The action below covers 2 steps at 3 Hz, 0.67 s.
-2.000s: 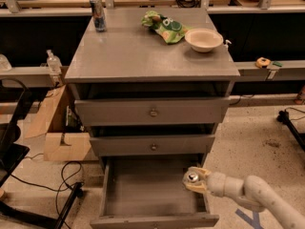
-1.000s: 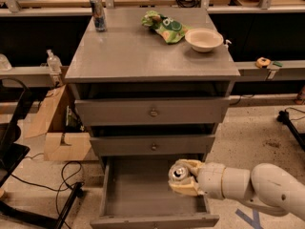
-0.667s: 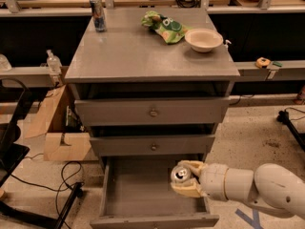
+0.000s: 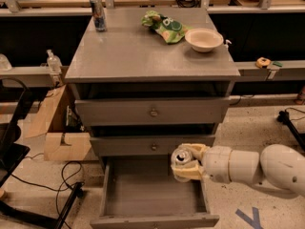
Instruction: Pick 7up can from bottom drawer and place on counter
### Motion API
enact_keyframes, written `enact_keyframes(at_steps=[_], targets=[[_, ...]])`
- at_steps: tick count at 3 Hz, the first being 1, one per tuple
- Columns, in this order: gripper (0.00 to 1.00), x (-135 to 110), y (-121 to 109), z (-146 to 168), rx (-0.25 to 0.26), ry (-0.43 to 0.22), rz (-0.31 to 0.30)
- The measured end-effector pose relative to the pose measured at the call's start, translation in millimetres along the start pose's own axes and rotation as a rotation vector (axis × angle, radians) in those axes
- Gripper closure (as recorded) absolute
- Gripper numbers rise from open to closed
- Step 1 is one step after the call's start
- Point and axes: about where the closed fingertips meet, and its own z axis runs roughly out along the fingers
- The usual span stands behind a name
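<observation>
My gripper [image 4: 187, 163] reaches in from the right on a white arm and is shut on the 7up can [image 4: 181, 157], whose shiny silver top with pull tab faces up. It holds the can above the right rear part of the open bottom drawer [image 4: 152, 194], just in front of the middle drawer's face. The drawer's gray floor shows nothing else in it. The counter [image 4: 143, 51] is the broad gray cabinet top above the two closed knobbed drawers.
On the counter stand a tall slim dark can [image 4: 98, 14] at the back left, a green chip bag [image 4: 165, 26] and a pale bowl [image 4: 203, 39] at the back right. A cardboard box [image 4: 59, 128] and cables lie left of the cabinet.
The gripper with the can has moved left from the drawer's right edge and risen a good way; over the last second it has stayed almost still.
</observation>
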Motion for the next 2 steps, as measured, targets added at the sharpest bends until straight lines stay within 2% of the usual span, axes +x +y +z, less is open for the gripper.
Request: enact_keyframes(at_steps=[1, 2], targets=[[1.00, -65, -27, -21, -0.001, 0.007, 0.015], [1.00, -154, -52, -57, 0.033, 0.040, 0.007]])
